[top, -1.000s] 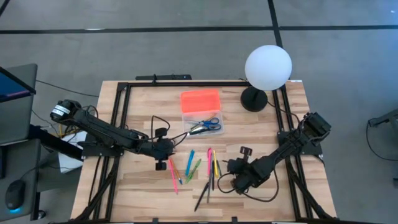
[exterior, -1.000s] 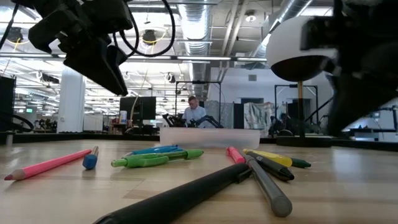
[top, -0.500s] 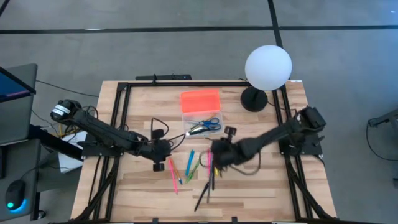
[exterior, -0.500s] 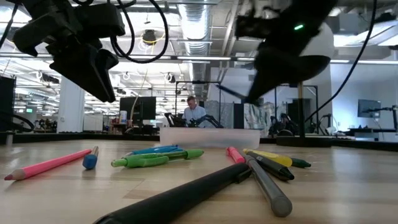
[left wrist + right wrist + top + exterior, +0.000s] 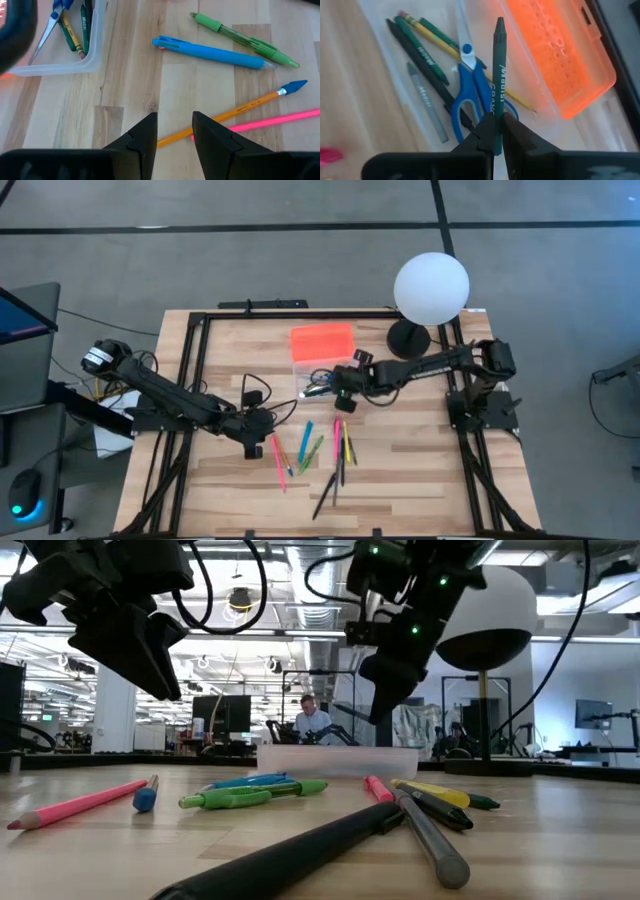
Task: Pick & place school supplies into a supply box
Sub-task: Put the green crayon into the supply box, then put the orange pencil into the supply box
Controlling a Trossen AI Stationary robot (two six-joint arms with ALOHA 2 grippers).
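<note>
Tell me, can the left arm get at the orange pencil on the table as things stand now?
Probably yes. The left tool hangs open right over the orange pencil, with nothing between them. The pink pencil lies close beside it and might get caught too.

Orange lid (image 5: 560, 55), blue-handled scissors (image 5: 470, 95), dark green crayon (image 5: 498, 75), pink pencil (image 5: 265, 121).

**Two dark arms, cabled and lit**

Both arms are matte black, built of slim jointed segments. The left arm (image 5: 160, 392) carries a silver-ringed joint at its base and loose black cables looping near its wrist. The right arm (image 5: 430, 367) shows small green indicator lights in the low view. Each hand has two black, blocky, wedge-shaped fingers (image 5: 145, 135).
</note>
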